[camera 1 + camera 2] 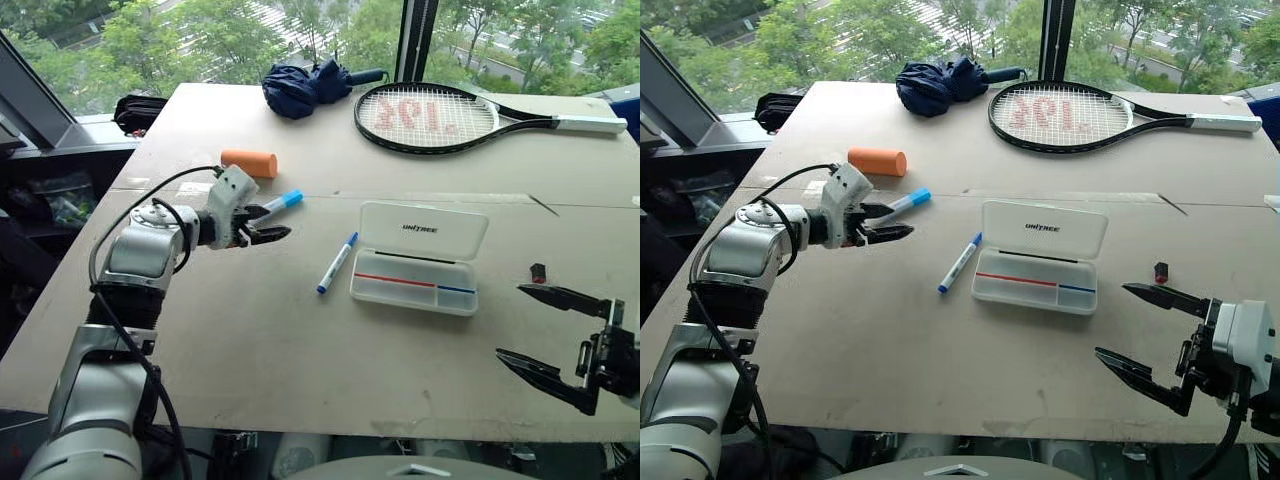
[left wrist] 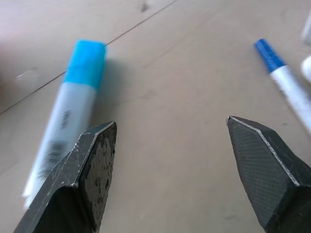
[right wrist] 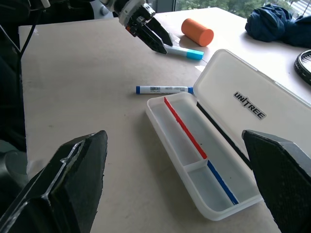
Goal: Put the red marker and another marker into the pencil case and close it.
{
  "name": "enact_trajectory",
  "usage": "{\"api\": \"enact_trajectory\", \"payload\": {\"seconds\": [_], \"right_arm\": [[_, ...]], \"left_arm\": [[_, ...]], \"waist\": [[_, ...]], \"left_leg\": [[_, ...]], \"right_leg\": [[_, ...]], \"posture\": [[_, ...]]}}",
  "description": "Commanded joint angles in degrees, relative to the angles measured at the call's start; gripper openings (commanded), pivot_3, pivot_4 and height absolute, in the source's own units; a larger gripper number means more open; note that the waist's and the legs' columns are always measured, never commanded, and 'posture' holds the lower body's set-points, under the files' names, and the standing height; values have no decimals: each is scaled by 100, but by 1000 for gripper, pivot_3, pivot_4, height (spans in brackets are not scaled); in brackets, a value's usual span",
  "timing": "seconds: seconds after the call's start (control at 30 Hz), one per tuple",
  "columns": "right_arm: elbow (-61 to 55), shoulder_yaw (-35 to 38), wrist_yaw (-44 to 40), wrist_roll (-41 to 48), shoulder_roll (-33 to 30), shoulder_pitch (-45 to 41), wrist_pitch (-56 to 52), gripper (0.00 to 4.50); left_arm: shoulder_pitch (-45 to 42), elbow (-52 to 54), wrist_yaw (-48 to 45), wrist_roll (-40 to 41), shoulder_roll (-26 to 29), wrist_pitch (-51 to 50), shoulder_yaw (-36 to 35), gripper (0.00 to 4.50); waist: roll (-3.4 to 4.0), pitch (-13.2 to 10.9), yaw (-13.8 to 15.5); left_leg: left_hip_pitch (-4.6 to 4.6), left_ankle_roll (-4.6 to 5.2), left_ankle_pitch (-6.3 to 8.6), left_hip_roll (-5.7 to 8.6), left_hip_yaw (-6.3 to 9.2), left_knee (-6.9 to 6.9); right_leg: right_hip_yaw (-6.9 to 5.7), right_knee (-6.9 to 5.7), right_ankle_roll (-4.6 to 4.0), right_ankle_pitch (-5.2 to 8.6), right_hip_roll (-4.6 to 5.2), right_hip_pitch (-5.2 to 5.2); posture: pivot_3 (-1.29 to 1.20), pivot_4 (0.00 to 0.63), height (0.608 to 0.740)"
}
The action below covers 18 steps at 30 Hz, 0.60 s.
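The pencil case [image 1: 425, 232] lies open in the middle of the table, its white lid folded back and a red-and-blue stripe in its clear tray [image 3: 184, 145]. Just left of it lies a blue-capped marker [image 1: 337, 263]. Further left is a marker with a light-blue cap [image 1: 281, 203]. My left gripper [image 1: 278, 222] hovers open right beside that marker's body, with nothing between its fingers. My right gripper [image 1: 510, 321] stands wide open and empty near the table's front right, facing the case. The red marker is out of view.
A small red-and-black piece [image 1: 538, 271] sits right of the case. An orange cylinder [image 1: 249, 162] lies behind the left gripper. A tennis racket [image 1: 430, 118] and a folded navy umbrella [image 1: 305, 88] lie at the back. A black bag [image 1: 140, 112] sits off the table's far left.
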<state>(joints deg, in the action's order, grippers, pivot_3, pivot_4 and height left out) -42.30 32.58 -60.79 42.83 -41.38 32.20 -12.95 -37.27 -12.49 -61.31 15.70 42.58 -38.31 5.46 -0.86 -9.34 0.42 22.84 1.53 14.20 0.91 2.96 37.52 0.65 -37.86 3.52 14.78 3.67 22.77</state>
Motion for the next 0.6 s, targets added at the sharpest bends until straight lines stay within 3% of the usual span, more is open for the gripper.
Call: {"api": "enact_trajectory", "payload": {"seconds": [0.03, 0.23, 0.6], "right_arm": [[-302, 205, 105, 38, 176, 251, 92, 4500], [-366, 169, 157, -83, 382, 511, 236, 4500], [-218, 167, 122, -154, 408, 512, 369, 4500]], "left_arm": [[235, 1133, -84, 439, 171, -1109, 11, 3625], [533, 2517, 947, 595, -276, -2360, 64, 3625], [789, 3140, 2148, 514, -926, -2971, 430, 3625]], "waist": [[0, 0, -38], [0, 1, -38], [0, 1, 33]], "left_leg": [[-2, 0, 0, -3, 0, 0], [-9, 1, 0, -7, 5, 2], [-10, 0, 0, -5, -1, 3]], "right_leg": [[2, -2, 0, 0, -1, 1], [9, -13, -1, 0, -2, -1], [10, -10, -1, 0, -2, -2]], "posture": [[0, 150, 730], [0, 150, 730], [0, 150, 730]]}}
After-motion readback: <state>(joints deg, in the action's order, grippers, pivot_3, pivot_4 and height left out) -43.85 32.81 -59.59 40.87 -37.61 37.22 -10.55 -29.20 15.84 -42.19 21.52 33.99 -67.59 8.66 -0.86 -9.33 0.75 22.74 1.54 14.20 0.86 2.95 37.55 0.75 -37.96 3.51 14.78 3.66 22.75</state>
